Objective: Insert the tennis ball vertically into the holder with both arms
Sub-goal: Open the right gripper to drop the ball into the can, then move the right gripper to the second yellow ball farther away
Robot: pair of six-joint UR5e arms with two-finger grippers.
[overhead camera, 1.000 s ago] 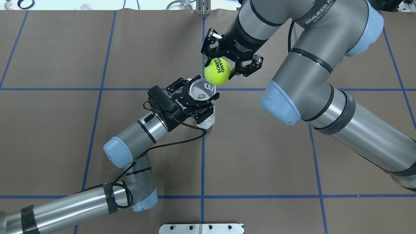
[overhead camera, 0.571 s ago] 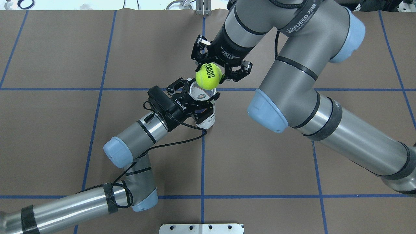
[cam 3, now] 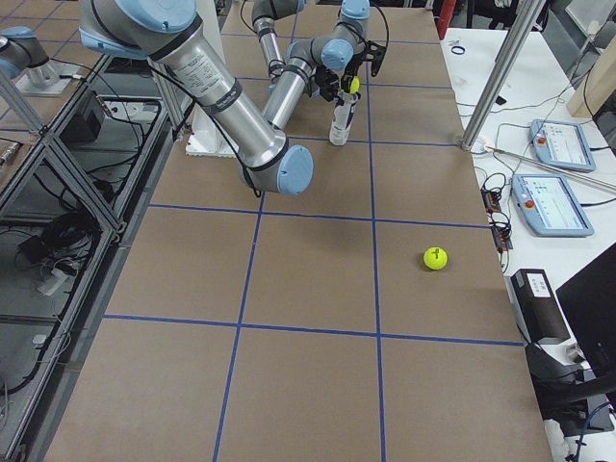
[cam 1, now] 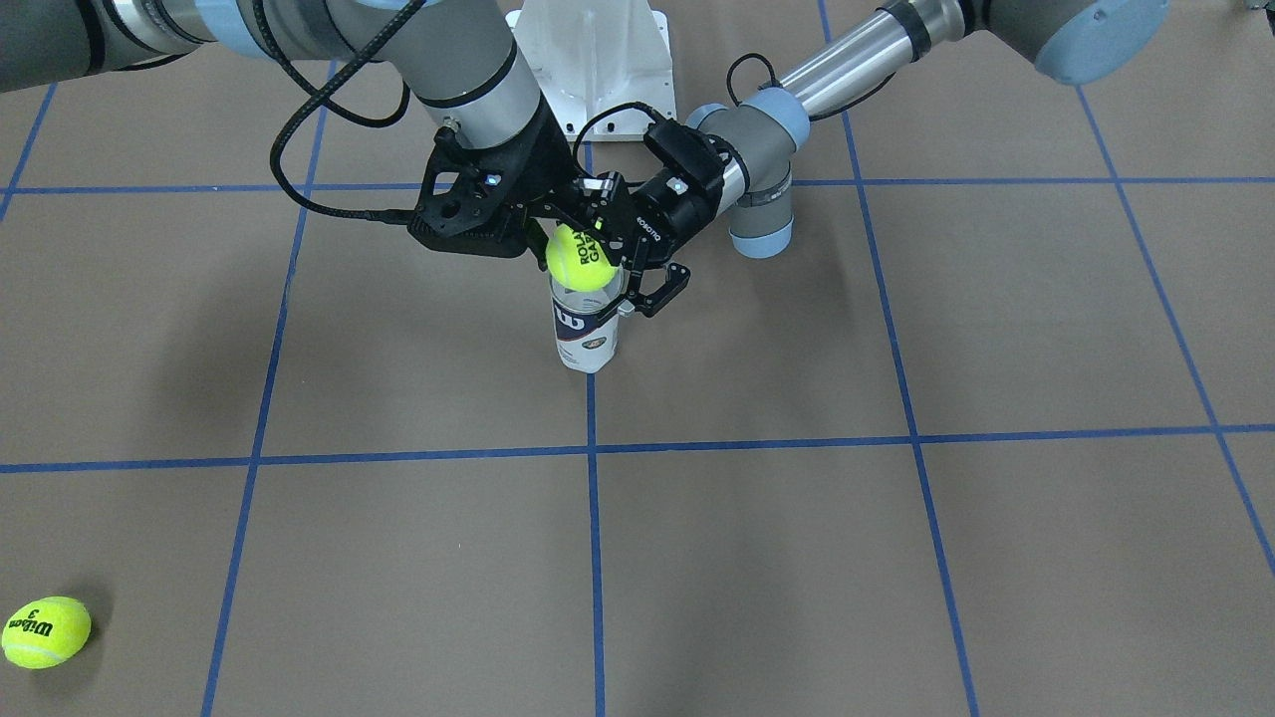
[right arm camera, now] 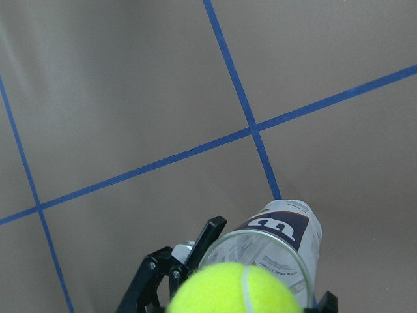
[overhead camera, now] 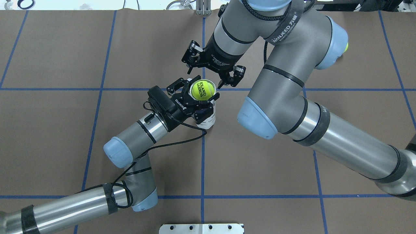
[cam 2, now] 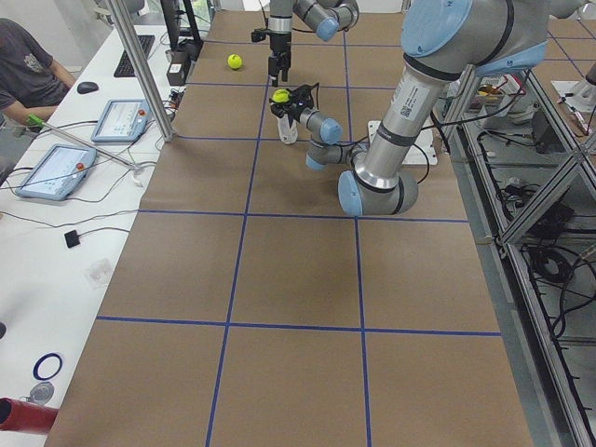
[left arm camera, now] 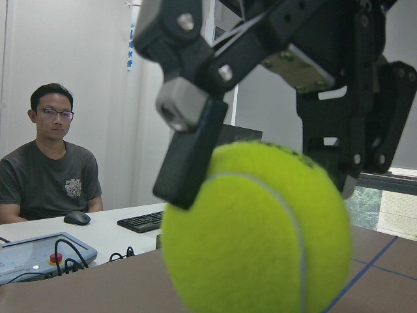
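1. The black two-finger right gripper [overhead camera: 204, 79] is releasing the yellow-green felt tennis ball [overhead camera: 202, 90]. In the left wrist view its pads sit beside the ball's upper flanks.
2. The black two-finger left gripper [overhead camera: 199, 98] grasps the clear plastic cylindrical holder with silver rim and navy-and-white label [cam 1: 586, 339] around its upper part. The holder is held upright above the brown table [cam 1: 896, 558].
3. Governing relation: the holder lies directly below the right gripper, with its long axis vertical and its mouth facing up. The ball sits at that mouth, its underside about level with the rim, and is not yet inside.
4. Judgement: the next move is a straight drop along that axis. Any sideways offset risks the ball seating on the rim.
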